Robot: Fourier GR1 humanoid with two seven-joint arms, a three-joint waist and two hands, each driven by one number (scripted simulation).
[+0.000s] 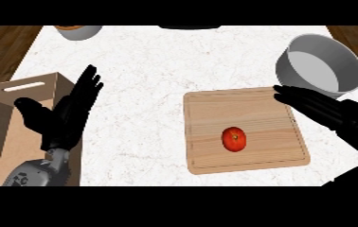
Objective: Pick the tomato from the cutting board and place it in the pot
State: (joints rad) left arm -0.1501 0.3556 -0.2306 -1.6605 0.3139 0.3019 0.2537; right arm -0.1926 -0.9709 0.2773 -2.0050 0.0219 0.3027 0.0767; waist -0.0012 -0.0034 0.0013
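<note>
A red tomato (235,139) lies on the wooden cutting board (210,145), a little left of its middle. The grey pot (318,65) stands at the right edge, just beyond the board's far right corner. My right hand (318,109) comes in from the right, fingers straight and open, reaching over the board's right rim between the pot and the tomato, apart from the tomato. My left hand (67,115) rests open at the left, fingers up, holding nothing.
A light wooden box (24,108) with a slot handle sits at the left edge, partly behind my left hand. A grey bowl with an orange inside (78,30) shows at the far left. A dark object (189,27) peeks in at the far middle edge.
</note>
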